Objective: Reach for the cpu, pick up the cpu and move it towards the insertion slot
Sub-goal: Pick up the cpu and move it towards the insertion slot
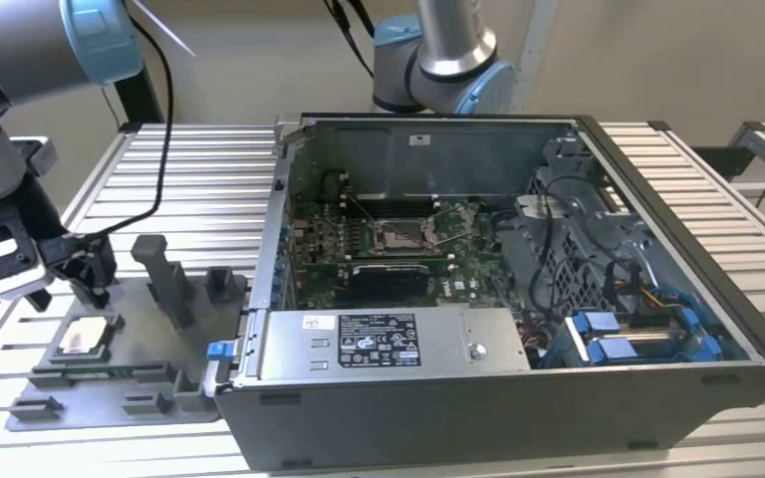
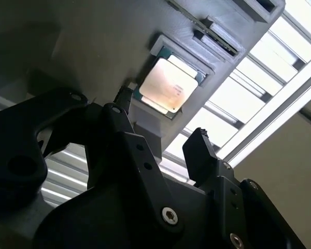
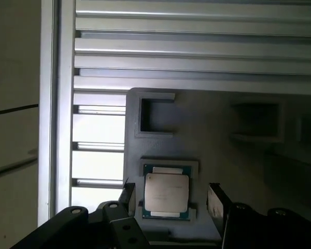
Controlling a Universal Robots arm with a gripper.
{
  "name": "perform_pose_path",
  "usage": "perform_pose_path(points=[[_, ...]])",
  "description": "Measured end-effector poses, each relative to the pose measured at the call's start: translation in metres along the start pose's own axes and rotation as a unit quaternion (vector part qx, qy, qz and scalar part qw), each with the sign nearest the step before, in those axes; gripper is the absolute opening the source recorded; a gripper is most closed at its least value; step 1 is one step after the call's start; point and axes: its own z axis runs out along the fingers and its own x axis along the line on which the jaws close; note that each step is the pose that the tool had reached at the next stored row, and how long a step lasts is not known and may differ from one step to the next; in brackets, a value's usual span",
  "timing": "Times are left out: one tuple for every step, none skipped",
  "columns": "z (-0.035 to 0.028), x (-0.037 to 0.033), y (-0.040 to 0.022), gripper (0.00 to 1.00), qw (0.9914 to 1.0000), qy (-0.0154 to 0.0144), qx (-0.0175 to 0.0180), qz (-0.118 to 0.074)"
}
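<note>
The cpu (image 1: pixel 87 336), a thin square chip with a silvery top, lies flat in a recess of the grey fixture tray (image 1: pixel 156 398) at the exterior view's left. My gripper (image 1: pixel 67 289) hangs just above it, open, with nothing held. In both wrist views the black fingertips stand on either side of the cpu (image 2: pixel 168 85) (image 3: pixel 167 194), apart from it; the gripper (image 2: pixel 163 124) (image 3: pixel 171 199) is centred over the chip. The insertion slot (image 1: pixel 400 235), a square socket with a shiny frame, sits on the green board inside the open computer case.
Tall grey posts (image 1: pixel 163 279) rise from the tray beside the gripper. The open case (image 1: pixel 516 418) holds a power supply (image 1: pixel 382 344), cables and blue drive brackets (image 1: pixel 622 339). A second arm (image 1: pixel 442 60) stands behind the case. Everything rests on a slatted metal table (image 1: pixel 196 189).
</note>
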Motion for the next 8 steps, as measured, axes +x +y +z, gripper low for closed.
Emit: perform_pose_path(points=[[0.0006,0.0,0.0,1.0,1.0,0.0,0.0,0.0],[0.0013,0.0,-0.0001,1.0,1.0,0.0,0.0,0.0],[0.0018,0.0,-0.0001,1.0,1.0,0.0,0.0,0.0],[0.0024,0.0,-0.0001,1.0,1.0,0.0,0.0,0.0],[0.003,0.0,-0.0001,1.0,1.0,0.0,0.0,0.0],[0.0036,0.0,-0.0001,1.0,1.0,0.0,0.0,0.0],[0.0041,0.0,-0.0002,1.0,1.0,0.0001,0.0,0.0],[0.0047,0.0,-0.0002,1.0,1.0,0.0,0.0,0.0]])
